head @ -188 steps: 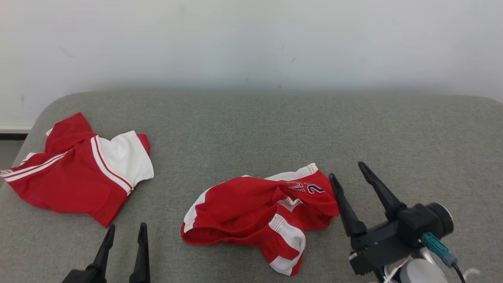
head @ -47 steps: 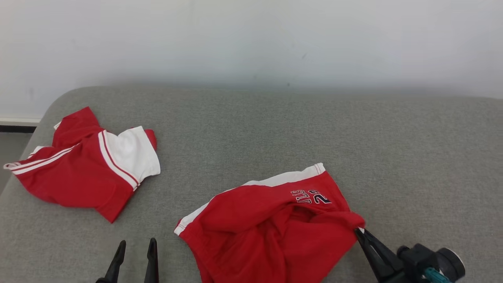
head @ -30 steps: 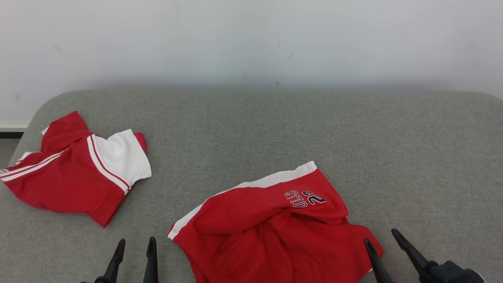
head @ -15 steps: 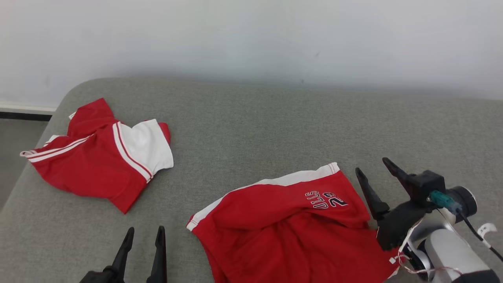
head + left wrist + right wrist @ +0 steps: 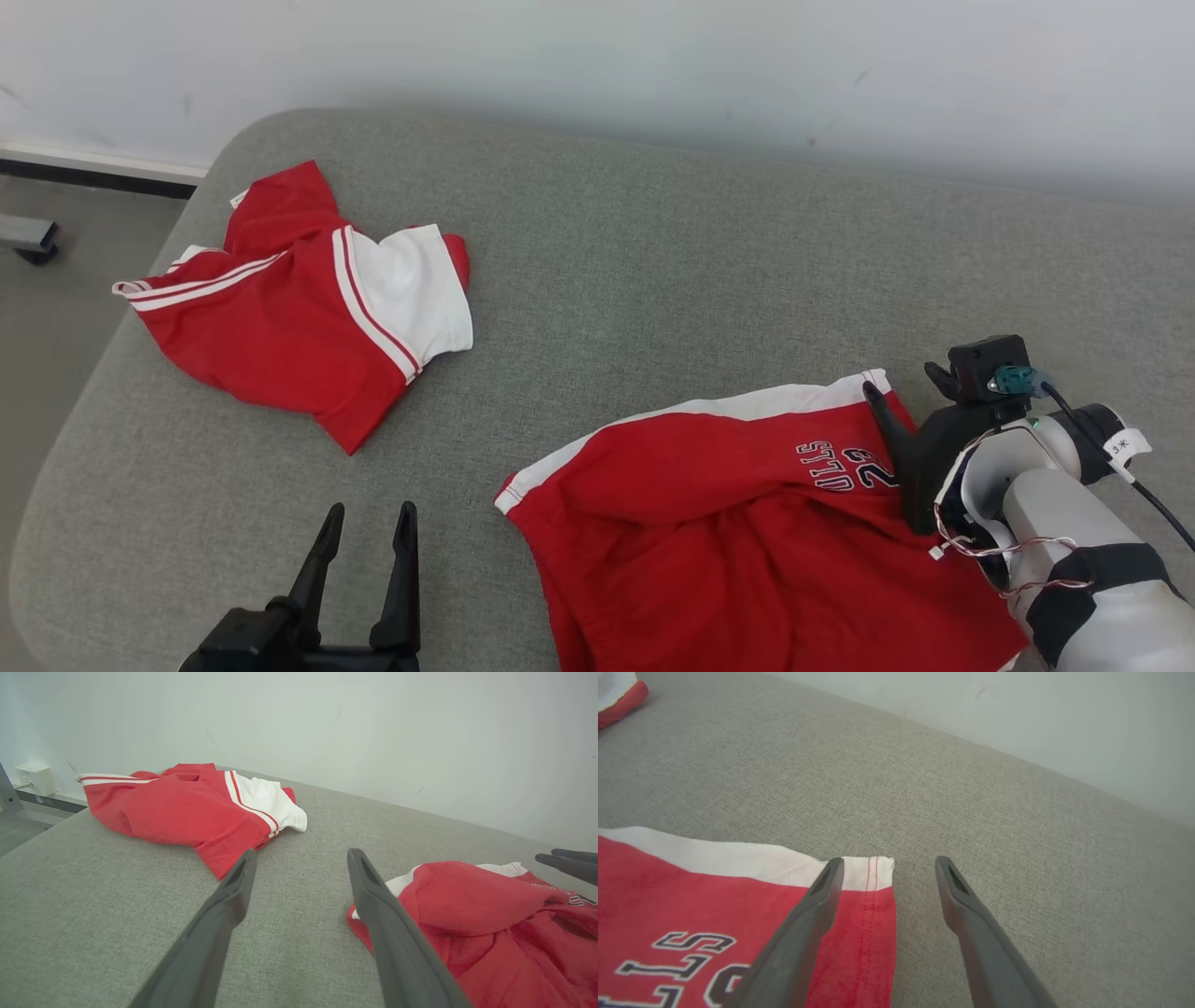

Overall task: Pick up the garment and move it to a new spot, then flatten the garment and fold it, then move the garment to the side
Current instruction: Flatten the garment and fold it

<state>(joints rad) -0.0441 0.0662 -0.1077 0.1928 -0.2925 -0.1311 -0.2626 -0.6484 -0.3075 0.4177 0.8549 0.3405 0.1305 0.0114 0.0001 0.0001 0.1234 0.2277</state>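
shorts on padded surface, near side, right of centre | second garment on same surface, far left, well apart from shorts | wall behind surface | left gripper left of shorts | right gripper at shorts' far right corner, one finger over hem, other over bare surface

The red garment is seen lying on the grey bench; the right gripper is placed at its white-hemmed corner, jaws apart; the left gripper is held clear, jaws apart.
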